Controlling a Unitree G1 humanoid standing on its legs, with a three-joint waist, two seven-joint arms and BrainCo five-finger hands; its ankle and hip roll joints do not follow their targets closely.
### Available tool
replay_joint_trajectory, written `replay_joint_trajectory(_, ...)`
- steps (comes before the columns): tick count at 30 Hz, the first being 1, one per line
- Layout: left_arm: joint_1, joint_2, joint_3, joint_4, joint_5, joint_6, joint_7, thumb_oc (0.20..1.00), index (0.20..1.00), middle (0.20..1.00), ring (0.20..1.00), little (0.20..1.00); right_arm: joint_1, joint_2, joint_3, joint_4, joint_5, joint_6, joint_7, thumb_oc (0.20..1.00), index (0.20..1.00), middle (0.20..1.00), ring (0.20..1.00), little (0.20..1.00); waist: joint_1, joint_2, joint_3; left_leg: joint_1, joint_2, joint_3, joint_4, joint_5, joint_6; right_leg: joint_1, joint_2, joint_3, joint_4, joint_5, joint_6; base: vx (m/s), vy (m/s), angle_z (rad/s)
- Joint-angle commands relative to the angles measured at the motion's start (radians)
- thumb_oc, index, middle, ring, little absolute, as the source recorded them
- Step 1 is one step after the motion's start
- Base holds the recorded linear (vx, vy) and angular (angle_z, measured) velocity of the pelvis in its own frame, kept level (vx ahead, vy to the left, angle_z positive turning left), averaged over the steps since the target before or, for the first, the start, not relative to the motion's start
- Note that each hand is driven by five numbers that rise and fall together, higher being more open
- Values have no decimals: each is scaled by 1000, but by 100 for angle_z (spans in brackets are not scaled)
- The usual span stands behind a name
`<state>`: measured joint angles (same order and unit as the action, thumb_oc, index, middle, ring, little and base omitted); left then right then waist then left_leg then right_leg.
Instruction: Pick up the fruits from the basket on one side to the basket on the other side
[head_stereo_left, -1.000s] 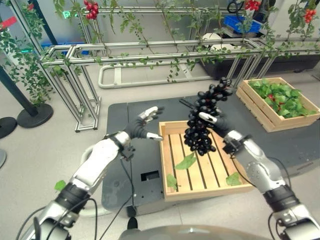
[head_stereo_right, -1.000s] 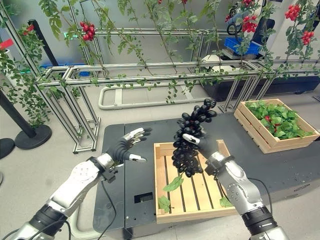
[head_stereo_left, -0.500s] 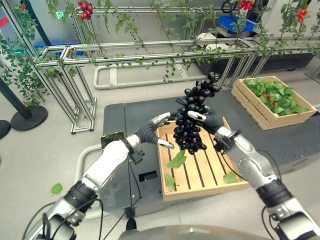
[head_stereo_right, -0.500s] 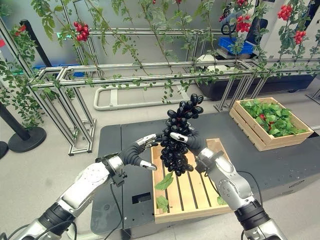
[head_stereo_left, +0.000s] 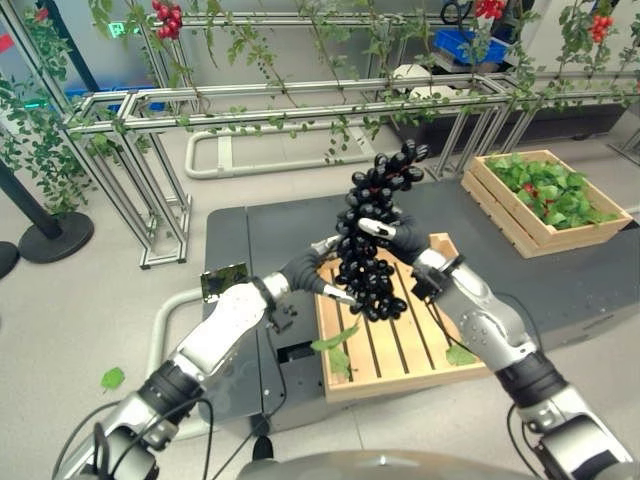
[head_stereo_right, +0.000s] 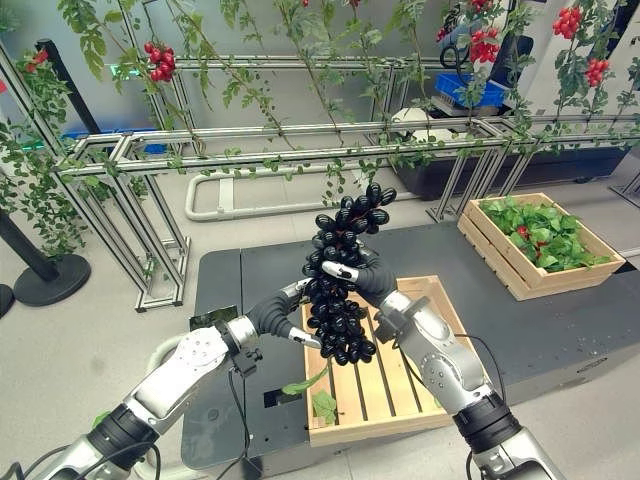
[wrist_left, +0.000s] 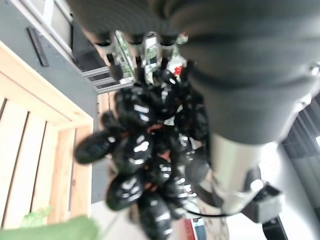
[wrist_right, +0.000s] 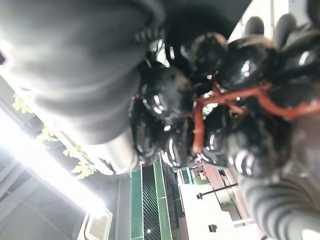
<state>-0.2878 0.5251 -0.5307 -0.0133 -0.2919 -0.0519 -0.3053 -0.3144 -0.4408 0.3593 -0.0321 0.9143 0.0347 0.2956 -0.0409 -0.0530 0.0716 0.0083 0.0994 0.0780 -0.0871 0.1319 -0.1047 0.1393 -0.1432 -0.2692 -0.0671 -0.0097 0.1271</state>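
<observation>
- Mid-handover: grapes (head_stereo_left: 372, 232) pinched in right hand (head_stereo_left: 392, 238), lifted above the slatted crate (head_stereo_left: 400, 345).
- Left hand (head_stereo_left: 318, 272) spread, fingertips at the bunch.
- Next, likely: close left, release right.

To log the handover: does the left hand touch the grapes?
Touching. The left wrist view shows the left hand with fingertips on the grape bunch.
</observation>
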Motion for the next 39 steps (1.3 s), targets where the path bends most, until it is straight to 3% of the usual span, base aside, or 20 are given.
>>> replay_joint_trajectory(1, -138, -39, -26, 49, -41, -35, -10, 1000, 1000, 1000, 1000, 1000, -135, 51, -4, -85, 20, -76, 16, 200, 200, 200, 200, 200, -4, -32, -20, 82, -7, -9, 52, -162, 32, -69, -49, -12, 53, 22, 51, 0, 0, 0)
replay_joint_trajectory(10, -147, -72, -74, 84, -125, 6, -42, 1000, 1000, 1000, 1000, 1000, -132, 81, 19, -80, 23, -74, 16, 200, 200, 200, 200, 200, -7, -30, -21, 79, -11, -12, 53, -164, 35, -71, -52, -14, 54, 23, 51, 0, 0, 0)
replay_joint_trajectory(15, -122, -130, -95, 127, -313, 59, -41, 1000, 1000, 1000, 1000, 1000, -137, 97, 39, -81, 40, -68, 15, 200, 200, 200, 200, 200, -8, -30, -20, 76, -12, -12, 55, -164, 38, -75, -54, -11, 55, 25, 50, 0, 0, 0)
replay_joint_trajectory(23, -118, -155, -116, 146, -338, 69, -22, 1000, 1000, 1000, 1000, 1000, -138, 123, 62, -76, 46, -77, 8, 200, 200, 200, 200, 200, -8, -31, -17, 74, -13, -15, 54, -164, 38, -77, -55, -14, 57, 26, 51, 0, 0, 0)
replay_joint_trajectory(24, -117, -159, -116, 147, -342, 70, -23, 865, 865, 865, 865, 865, -137, 125, 63, -77, 46, -78, 8, 200, 200, 200, 200, 200, -8, -32, -17, 73, -14, -15, 54, -164, 38, -77, -55, -14, 57, 26, 51, 0, 0, 0)
replay_joint_trajectory(25, -115, -161, -115, 143, -348, 68, -22, 454, 454, 454, 454, 454, -133, 127, 66, -78, 47, -78, 8, 200, 200, 200, 200, 200, -8, -32, -17, 73, -14, -15, 53, -164, 38, -77, -55, -15, 57, 25, 51, 0, 0, 0)
replay_joint_trajectory(26, -112, -163, -113, 144, -354, 68, -19, 200, 200, 200, 200, 200, -131, 129, 70, -78, 47, -76, 8, 200, 200, 200, 200, 200, -9, -32, -17, 73, -14, -16, 52, -163, 39, -77, -55, -16, 57, 25, 51, 0, 0, 0)
replay_joint_trajectory(39, -78, -159, -69, 140, -381, 59, -1, 200, 200, 200, 200, 200, -103, 125, 57, -69, 40, -74, 4, 200, 200, 200, 200, 200, -6, -31, -18, 74, -15, -15, 52, -164, 40, -74, -56, -18, 57, 23, 50, 0, 0, 0)
